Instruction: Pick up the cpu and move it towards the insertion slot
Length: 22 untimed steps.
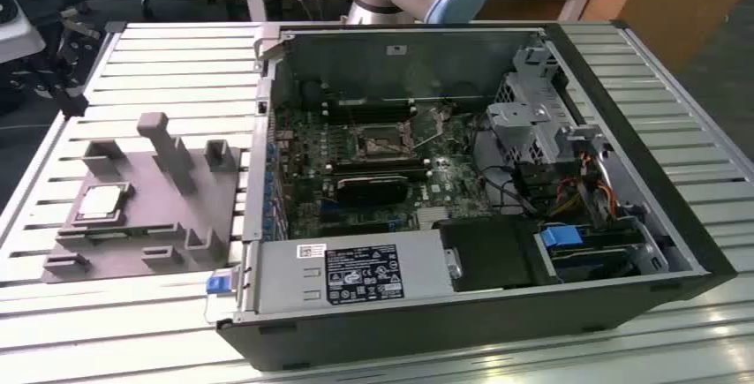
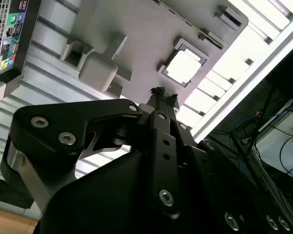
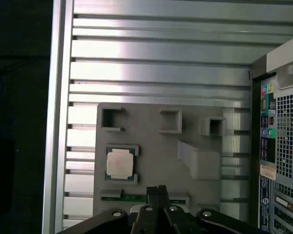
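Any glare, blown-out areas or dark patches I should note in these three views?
Second wrist view: the cpu top is washed out white, the table slats glare, and the end effector sits dark in the foreground. First wrist view: the cpu is evenly lit; a bright band crosses the table slats. Exterior view: the computer case interior is dim beside the bright table.

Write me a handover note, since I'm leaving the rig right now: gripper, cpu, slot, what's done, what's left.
Gripper: shut, holding nothing, hanging over the grey fixture, apart from the cpu.
Cpu: flat in its fixture pocket, to the exterior view's left of the open computer case.
Insertion slot: on the green board inside the case.
Done: nothing yet.
Left: the grasp, the lift and the carry to the slot.
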Each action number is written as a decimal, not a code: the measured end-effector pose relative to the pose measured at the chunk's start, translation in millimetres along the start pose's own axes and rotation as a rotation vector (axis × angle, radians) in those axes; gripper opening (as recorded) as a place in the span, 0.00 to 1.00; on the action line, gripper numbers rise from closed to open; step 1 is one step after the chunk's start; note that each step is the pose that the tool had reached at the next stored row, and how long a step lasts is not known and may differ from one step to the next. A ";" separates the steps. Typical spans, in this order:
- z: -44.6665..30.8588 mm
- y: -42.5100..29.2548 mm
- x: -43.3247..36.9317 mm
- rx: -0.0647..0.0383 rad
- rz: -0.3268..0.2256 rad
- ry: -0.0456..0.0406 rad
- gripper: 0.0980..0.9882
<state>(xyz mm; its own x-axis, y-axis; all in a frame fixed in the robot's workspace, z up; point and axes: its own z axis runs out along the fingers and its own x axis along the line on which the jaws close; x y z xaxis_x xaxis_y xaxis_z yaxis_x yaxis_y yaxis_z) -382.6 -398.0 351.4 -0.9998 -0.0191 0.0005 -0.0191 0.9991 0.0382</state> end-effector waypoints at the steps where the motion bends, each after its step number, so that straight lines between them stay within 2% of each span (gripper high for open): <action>1: 0.0 0.0 0.0 0.000 0.000 0.0000 0.00; 7: 0.9 0.0 0.1 0.000 0.000 0.0000 0.00; 22: 10.5 -0.3 3.8 0.000 0.000 -0.0002 0.00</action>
<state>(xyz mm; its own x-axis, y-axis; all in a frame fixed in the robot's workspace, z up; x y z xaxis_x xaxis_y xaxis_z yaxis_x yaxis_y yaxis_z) -386.4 -398.0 340.8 -0.9998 -0.0192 0.0003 -0.0191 0.9991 0.0383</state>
